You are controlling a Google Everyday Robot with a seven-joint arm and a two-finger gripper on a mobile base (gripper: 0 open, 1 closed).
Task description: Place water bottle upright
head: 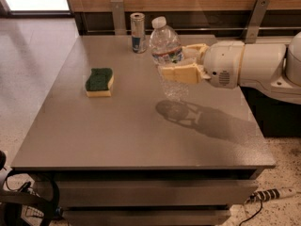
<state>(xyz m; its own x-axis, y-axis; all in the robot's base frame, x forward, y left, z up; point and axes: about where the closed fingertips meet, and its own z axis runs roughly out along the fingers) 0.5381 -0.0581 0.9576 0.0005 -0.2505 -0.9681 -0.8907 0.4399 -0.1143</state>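
Observation:
The water bottle [167, 51] is clear ribbed plastic with a white cap and a red-and-dark label band. It is nearly upright, tilted slightly left, and held above the grey table [117, 131]; its shadow lies on the table below it. My gripper [181, 64] reaches in from the right and is shut on the bottle's middle, one tan finger [181, 73] in front of it and the other behind. The bottle's base hangs just below the front finger.
A slim silver-and-blue can [138, 26] stands at the table's back edge, left of the bottle. A green-and-yellow sponge [99, 82] lies at the left. A wood wall with metal brackets runs behind. A power strip [270, 194] lies on the floor at the lower right.

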